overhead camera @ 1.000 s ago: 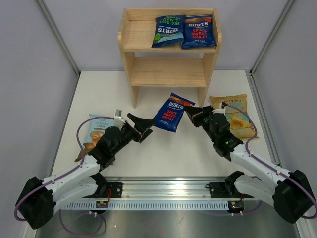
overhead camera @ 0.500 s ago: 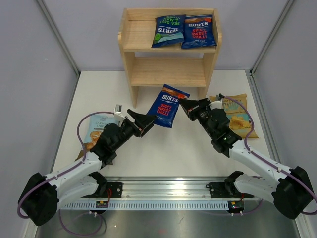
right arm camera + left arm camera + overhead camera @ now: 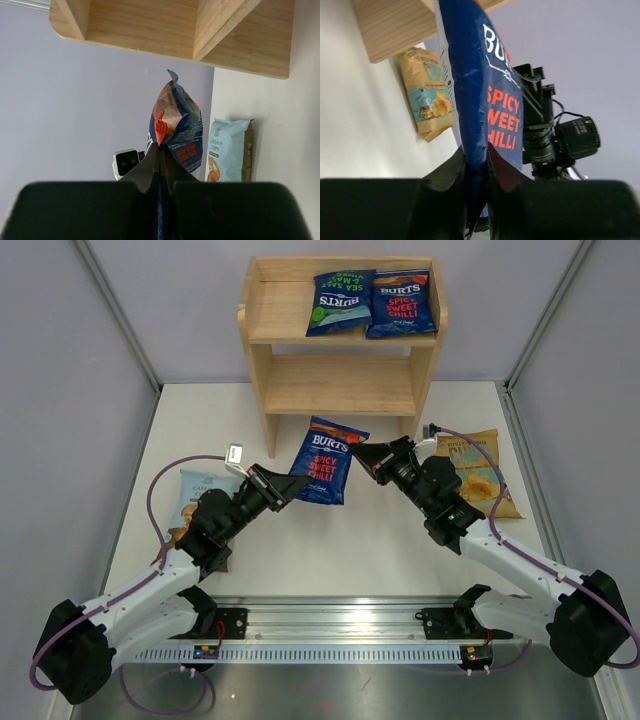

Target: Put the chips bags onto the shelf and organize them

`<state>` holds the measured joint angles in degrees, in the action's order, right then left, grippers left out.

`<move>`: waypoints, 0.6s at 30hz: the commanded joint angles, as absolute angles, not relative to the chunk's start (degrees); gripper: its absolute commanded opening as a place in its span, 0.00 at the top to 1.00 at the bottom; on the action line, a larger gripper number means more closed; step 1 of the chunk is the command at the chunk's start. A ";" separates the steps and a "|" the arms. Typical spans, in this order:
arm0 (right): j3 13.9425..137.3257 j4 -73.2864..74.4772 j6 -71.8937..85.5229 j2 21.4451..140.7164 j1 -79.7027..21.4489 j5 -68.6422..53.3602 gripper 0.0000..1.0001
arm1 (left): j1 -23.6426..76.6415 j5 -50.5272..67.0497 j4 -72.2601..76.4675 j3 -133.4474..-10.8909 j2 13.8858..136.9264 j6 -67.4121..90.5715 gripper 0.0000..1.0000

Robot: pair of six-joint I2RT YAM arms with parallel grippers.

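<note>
I have the red bag (image 3: 325,462) pinched from both sides at once. My left fingers (image 3: 284,484) stand narrow, clamped on its lower left corner. My right fingers (image 3: 366,454) are pressed flat together on the seam at its upper right edge. The bag hangs off the table (image 3: 300,550), tilted, over the middle and toward the far edge, just in front of the shelf (image 3: 340,385) and its legs.

The upper tier already holds the green bag (image 3: 340,302) and a second red bag (image 3: 402,303), side by side on its right half. The lower tier looks bare. The pale bag (image 3: 195,502) lies by the left edge of the table and the yellow bag (image 3: 475,470) by the right edge. Both are flat and untouched.

My worry is the double hold. If my arms drift apart, the film stretches between them, and either a seam slips out or the bag tears. Both grips are thin, on crimped edges only. If one side lets go before the other is sure, the bag can swing or drop.

The shelf is close. A careless lift could catch the bag on the front edge of a tier. A push along the top could shove the two bags there out of line.
</note>
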<state>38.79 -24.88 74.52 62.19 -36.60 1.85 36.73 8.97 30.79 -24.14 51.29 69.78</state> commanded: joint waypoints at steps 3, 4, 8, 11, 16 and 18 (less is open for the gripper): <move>38.15 -30.06 71.63 59.60 -37.18 0.18 0.89 | 36.47 11.77 37.52 -26.19 48.35 62.15 0.90; 37.54 -30.49 71.02 58.02 -37.18 0.35 0.84 | 36.47 13.78 38.40 -26.02 47.99 61.01 0.95; 35.86 -27.69 67.94 52.92 -37.09 2.02 0.51 | 36.47 17.83 44.97 -22.95 45.18 54.95 1.00; 36.12 -22.43 64.79 49.49 -37.09 0.97 0.24 | 36.47 18.63 45.79 -21.80 41.67 50.65 1.00; 38.49 -11.63 64.95 47.02 -37.09 -4.03 0.08 | 36.47 19.86 44.74 -21.27 37.27 44.39 1.00; 40.07 -9.24 66.00 48.07 -37.09 -8.95 0.01 | 36.47 20.91 42.72 -22.40 36.48 42.28 1.00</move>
